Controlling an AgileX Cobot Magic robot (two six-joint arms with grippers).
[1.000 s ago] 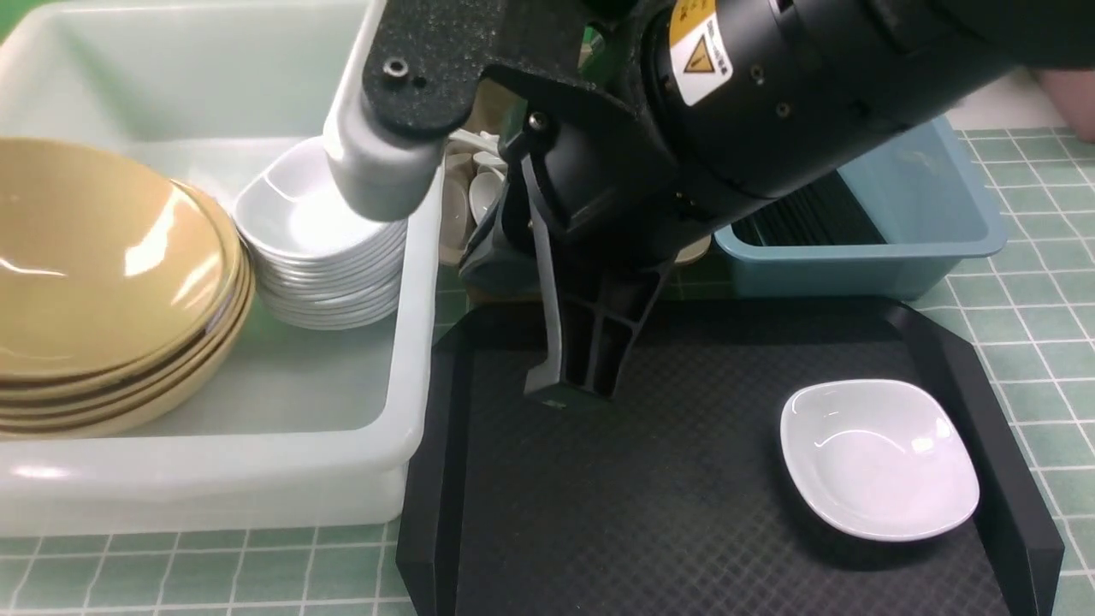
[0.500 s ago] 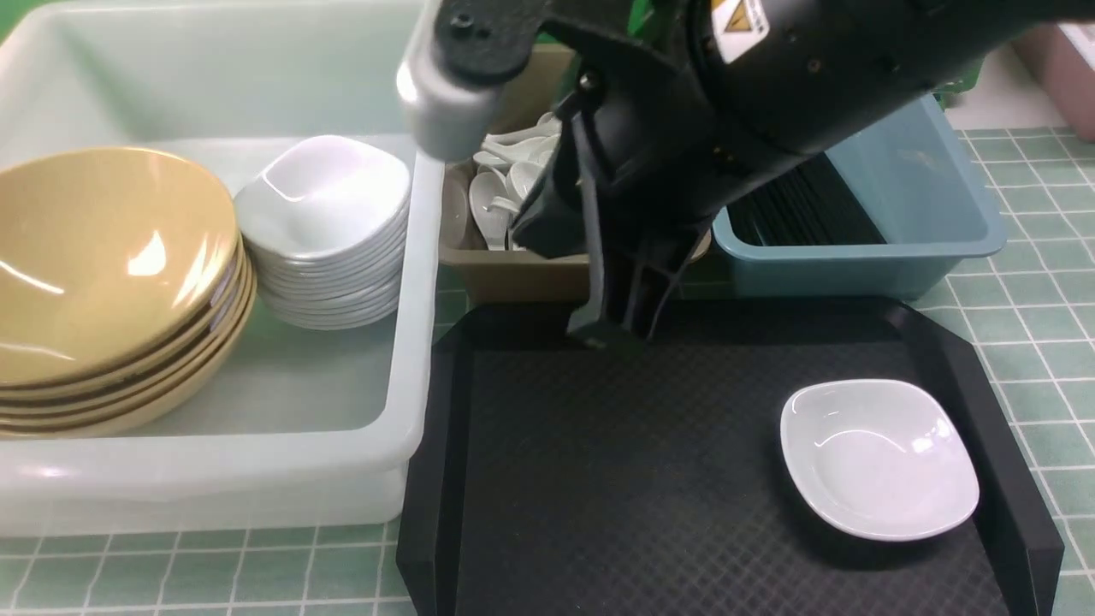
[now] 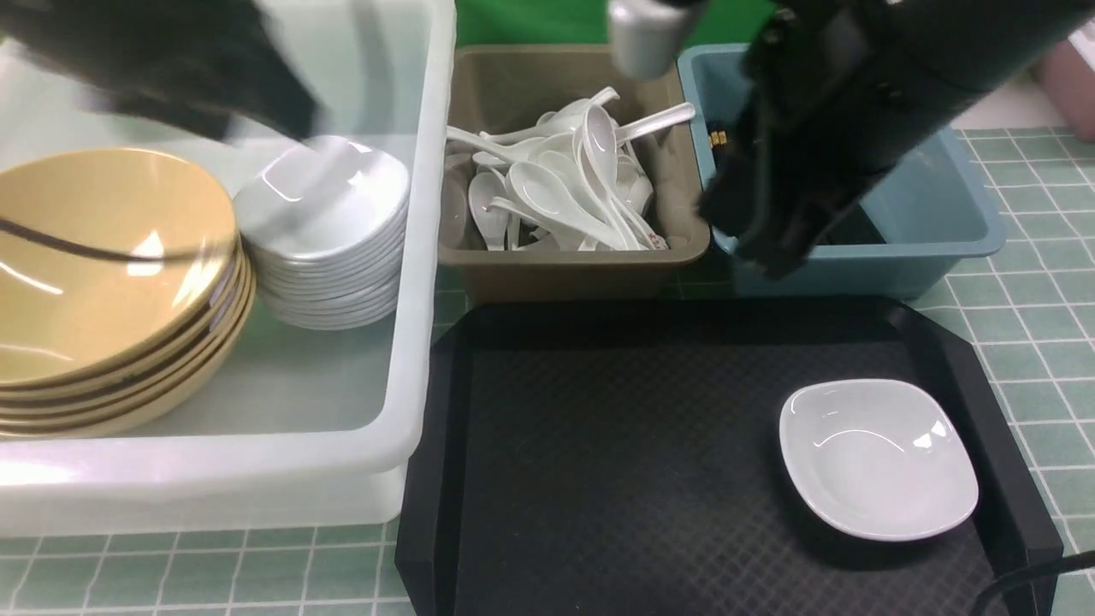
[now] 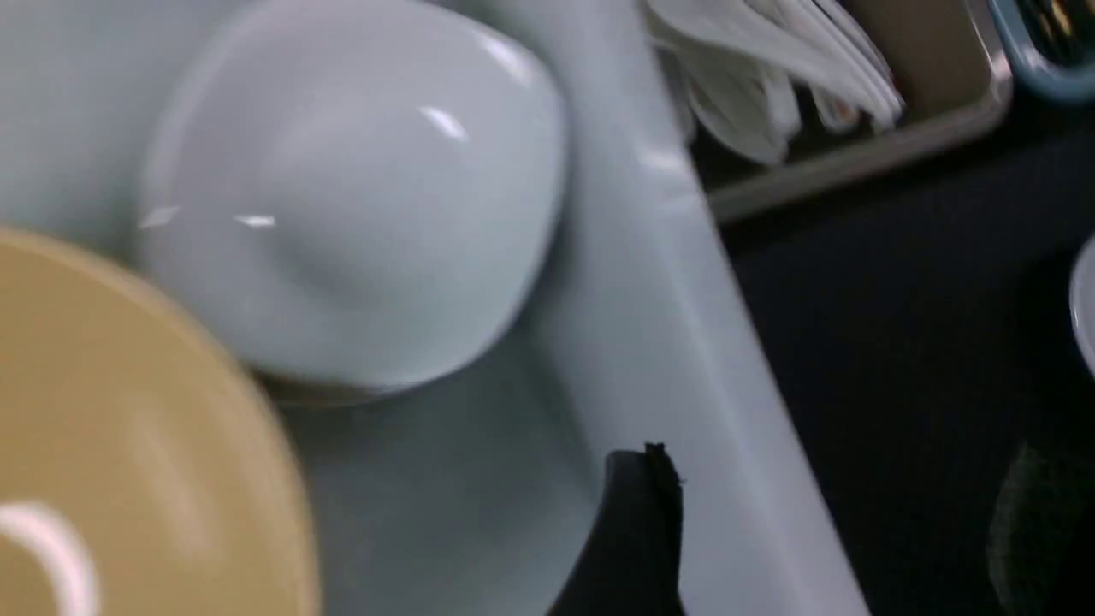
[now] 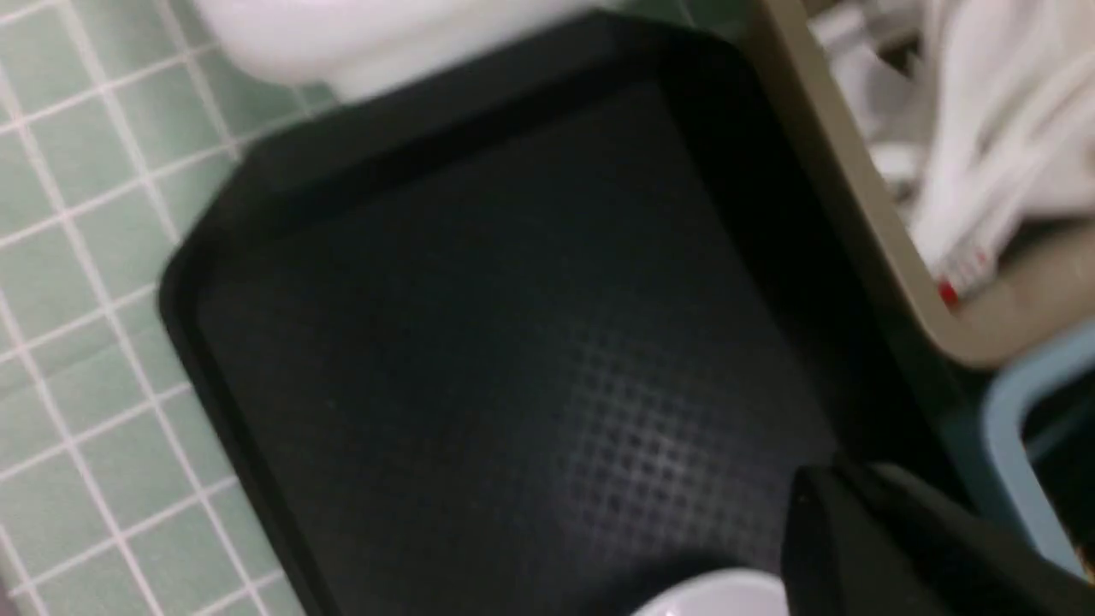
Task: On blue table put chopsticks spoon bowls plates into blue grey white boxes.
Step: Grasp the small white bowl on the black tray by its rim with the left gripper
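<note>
The left gripper [image 3: 278,115] is being seen only as a dark blur above the plates [image 3: 329,231] stacked in the white tub [image 3: 411,282], and its jaws are wide apart. The bowls [image 3: 111,282] are being kept stacked just beside the plates in that tub. The right gripper [image 3: 766,252] is being held closed, with nothing seen in it, over the blue box [image 3: 941,222], where the chopsticks [image 3: 860,229] are being mostly hidden. Spoons [image 3: 565,188] are being held by the grey box [image 3: 573,274]. A lone plate [image 3: 877,458] is being borne by the tray [image 3: 616,479] on the table [image 3: 1026,325].
</note>
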